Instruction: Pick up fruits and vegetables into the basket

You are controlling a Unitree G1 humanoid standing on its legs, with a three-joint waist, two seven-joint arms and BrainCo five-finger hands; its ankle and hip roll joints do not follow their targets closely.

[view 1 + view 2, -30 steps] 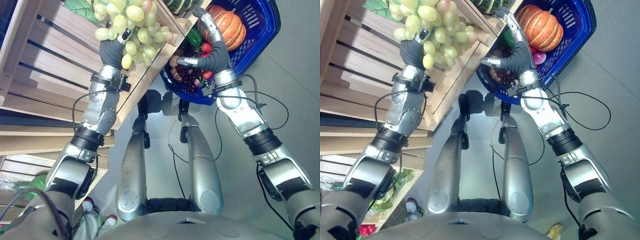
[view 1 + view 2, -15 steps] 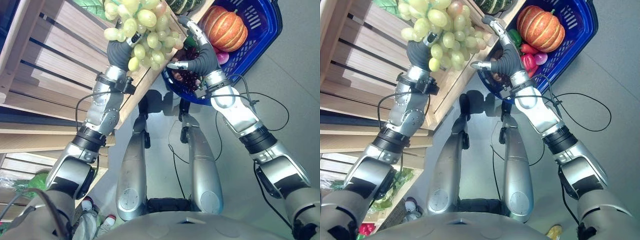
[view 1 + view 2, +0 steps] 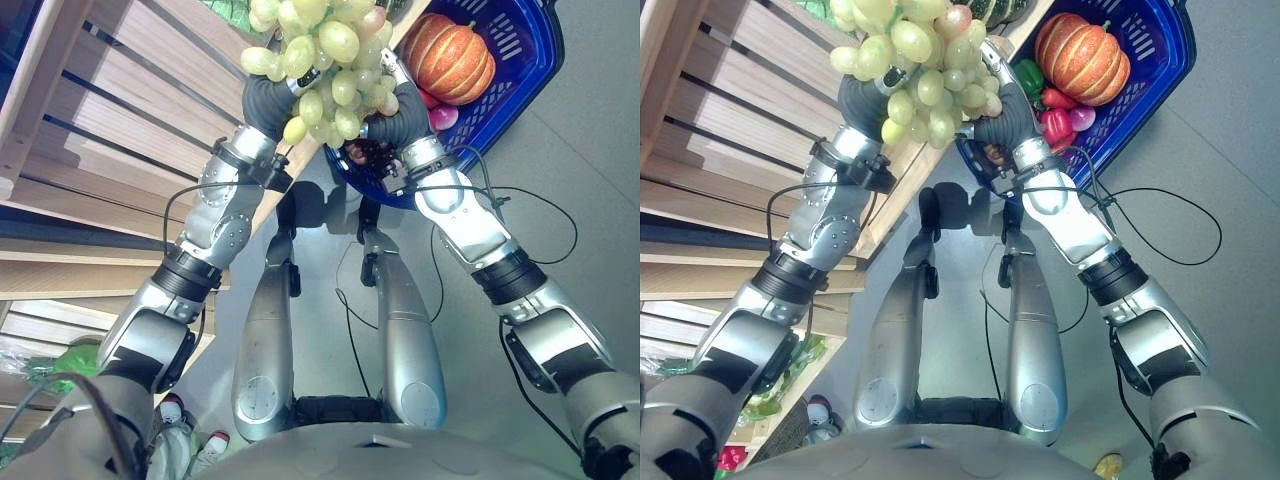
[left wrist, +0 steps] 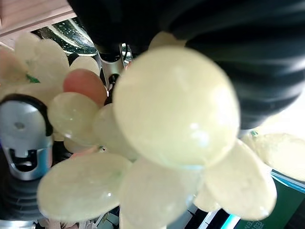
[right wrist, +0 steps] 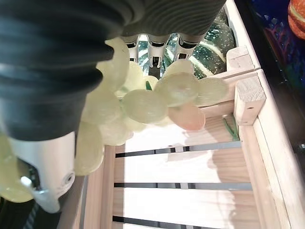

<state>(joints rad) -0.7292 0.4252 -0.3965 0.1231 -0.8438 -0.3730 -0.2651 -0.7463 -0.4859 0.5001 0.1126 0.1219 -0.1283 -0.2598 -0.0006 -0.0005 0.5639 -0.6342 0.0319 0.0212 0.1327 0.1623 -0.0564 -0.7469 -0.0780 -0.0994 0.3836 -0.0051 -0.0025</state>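
— So where are our grapes (image 3: pixel 325 55)?
— Lifted over the wooden crate's (image 3: pixel 120 110) edge; our left hand (image 3: pixel 268 100) curls round them, the right hand (image 3: pixel 400 118) presses straight fingers against them, blue basket (image 3: pixel 520 60) at right.

Both arms reach up toward 12 o'clock in the eye views and converge, the left arm rising from 7 o'clock and the right from 5 o'clock. The left hand (image 3: pixel 268 100) is raised with its dark wrist cover uppermost and its fingers buried among the grapes (image 3: pixel 325 60), so their curl cannot be read. The right hand (image 3: pixel 1002 115) sits just beside it at its 3 o'clock, pressed against the same bunch; in its wrist view straight fingers (image 5: pixel 153 50) lie along the fruit, thumb apart.
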